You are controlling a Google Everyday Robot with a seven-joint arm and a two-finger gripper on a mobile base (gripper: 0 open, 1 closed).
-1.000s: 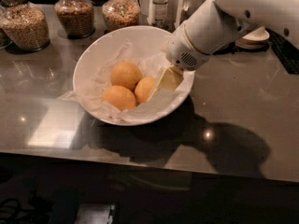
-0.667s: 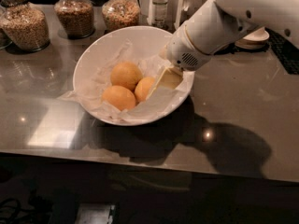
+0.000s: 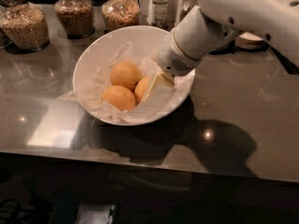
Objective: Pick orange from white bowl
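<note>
Dark, glossy grey desk [image 3: 243, 125] mirrors small spots of light; grain-filled glass jars [image 3: 25, 24] and a bottle [image 3: 160, 3] line its far edge. The tool [image 3: 156, 85] hangs over the desk's middle, in the white bowl [image 3: 93, 50].

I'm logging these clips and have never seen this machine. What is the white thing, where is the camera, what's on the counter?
The big white shape is a robot arm reaching in from the picture's upper right. Its grasping tool is down inside the white bowl, at the rightmost orange; two other oranges lie beside it on crumpled paper. Whether anything is gripped yet cannot be told. The single camera looks down on the dark counter; filled glass jars stand along the back.
</note>
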